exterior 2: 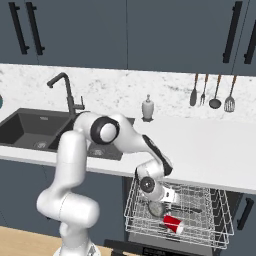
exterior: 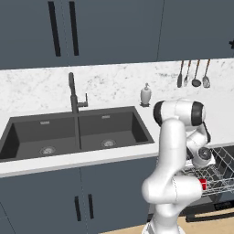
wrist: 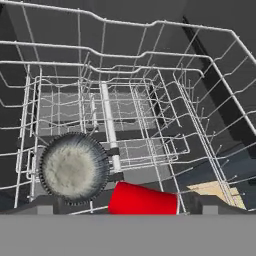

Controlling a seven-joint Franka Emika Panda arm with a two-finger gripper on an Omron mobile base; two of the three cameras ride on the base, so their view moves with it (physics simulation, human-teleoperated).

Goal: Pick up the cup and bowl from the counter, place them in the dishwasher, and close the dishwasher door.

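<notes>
Gripper [exterior 2: 167, 201] jaws apart above rack [exterior 2: 220, 220]; cup [exterior 2: 173, 223], bowl [wrist: 73, 169] loaded. My risk: snagging wires retreating.

In the left base view, our arm hides most of the cup [exterior: 202, 184], leaving a red sliver, and the picture's right edge cuts off the rack [exterior: 219, 176]. In the hand view, the grey band cuts off the cup's [wrist: 142, 199] lower side and the bowl's [wrist: 73, 169] bottom edge. In the right base view, we see the bowl [exterior 2: 156, 209] partly behind the hand [exterior 2: 167, 200]. The bottom edge crops the door [exterior 2: 150, 249].
</notes>
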